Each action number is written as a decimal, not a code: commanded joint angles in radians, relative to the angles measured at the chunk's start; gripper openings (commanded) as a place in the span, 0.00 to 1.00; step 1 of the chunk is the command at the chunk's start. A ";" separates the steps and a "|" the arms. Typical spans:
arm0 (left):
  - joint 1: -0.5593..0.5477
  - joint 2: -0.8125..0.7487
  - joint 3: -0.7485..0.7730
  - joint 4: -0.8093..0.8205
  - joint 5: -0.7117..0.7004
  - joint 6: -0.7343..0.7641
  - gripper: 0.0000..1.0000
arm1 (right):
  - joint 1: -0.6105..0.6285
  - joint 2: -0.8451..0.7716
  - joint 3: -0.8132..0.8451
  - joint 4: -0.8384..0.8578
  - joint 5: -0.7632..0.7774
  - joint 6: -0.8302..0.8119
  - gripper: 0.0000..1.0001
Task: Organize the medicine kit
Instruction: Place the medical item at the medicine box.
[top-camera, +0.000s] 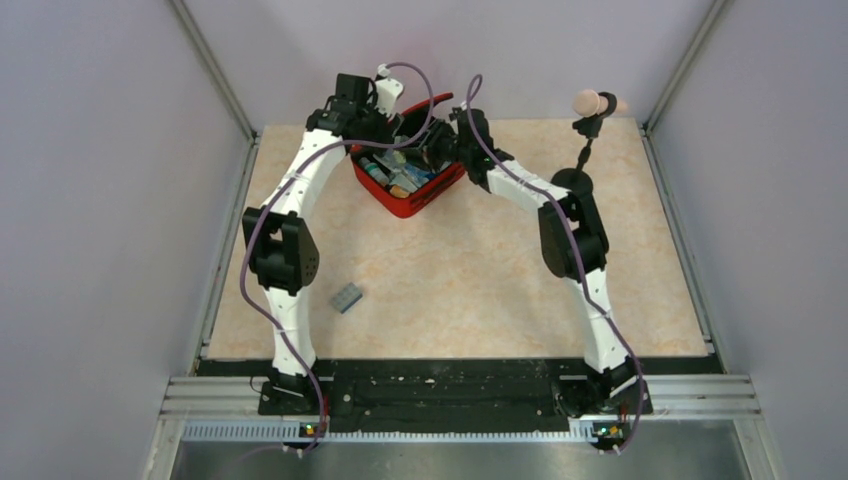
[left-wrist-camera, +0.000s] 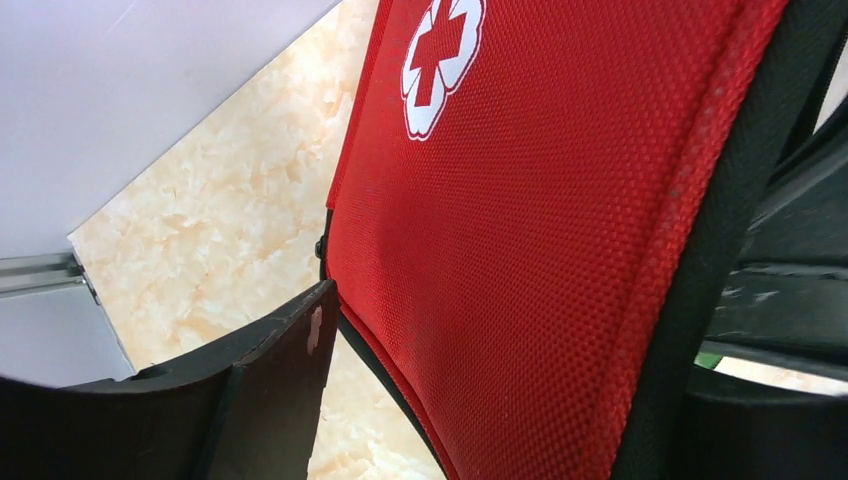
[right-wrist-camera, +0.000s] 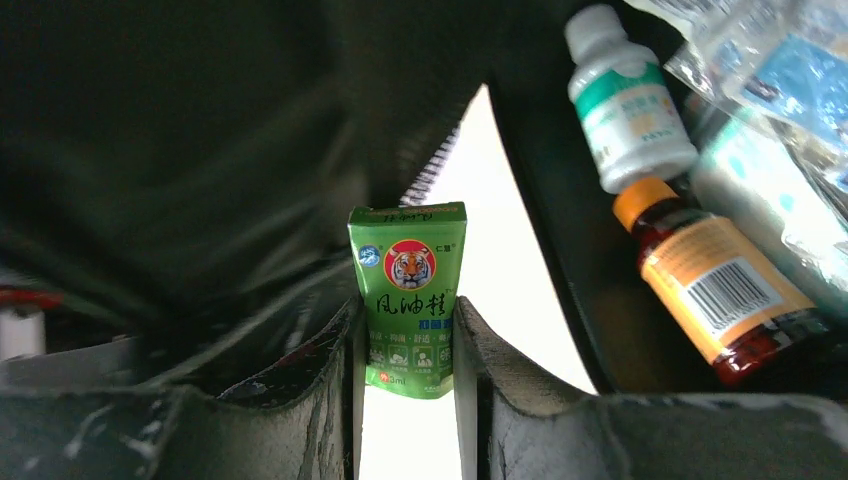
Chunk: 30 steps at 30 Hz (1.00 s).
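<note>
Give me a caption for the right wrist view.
Right gripper grips a green tiger packet; white bottle and amber bottle alongside.

Lab test cell: grey panel walls (top-camera: 100, 200), aluminium rail (top-camera: 700, 393), enclosed tabletop (top-camera: 450, 290).

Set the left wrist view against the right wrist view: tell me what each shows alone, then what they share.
Left wrist only: the medicine kit from outside, red with a red cross on a white emblem, and tan tabletop. Right wrist only: a green sachet pinched in the right pincer, a white bottle, an orange-capped brown bottle and clear packets. Shared: the medicine kit itself, its outside in one, its dark inside in the other.
</note>
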<state>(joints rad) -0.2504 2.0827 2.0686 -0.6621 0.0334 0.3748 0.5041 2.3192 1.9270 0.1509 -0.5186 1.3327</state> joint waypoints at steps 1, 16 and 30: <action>0.009 0.019 0.025 -0.052 0.026 -0.033 0.75 | 0.030 0.025 0.060 0.007 0.014 0.025 0.04; 0.019 0.011 -0.003 -0.048 0.031 -0.007 0.73 | 0.019 -0.024 0.049 0.068 -0.050 0.127 0.04; 0.031 0.036 0.039 -0.044 0.040 0.002 0.73 | -0.007 -0.113 -0.015 -0.036 -0.057 0.109 0.01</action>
<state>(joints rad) -0.2386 2.0865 2.0796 -0.6682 0.0654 0.3763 0.5049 2.2845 1.9110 0.0933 -0.5625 1.4410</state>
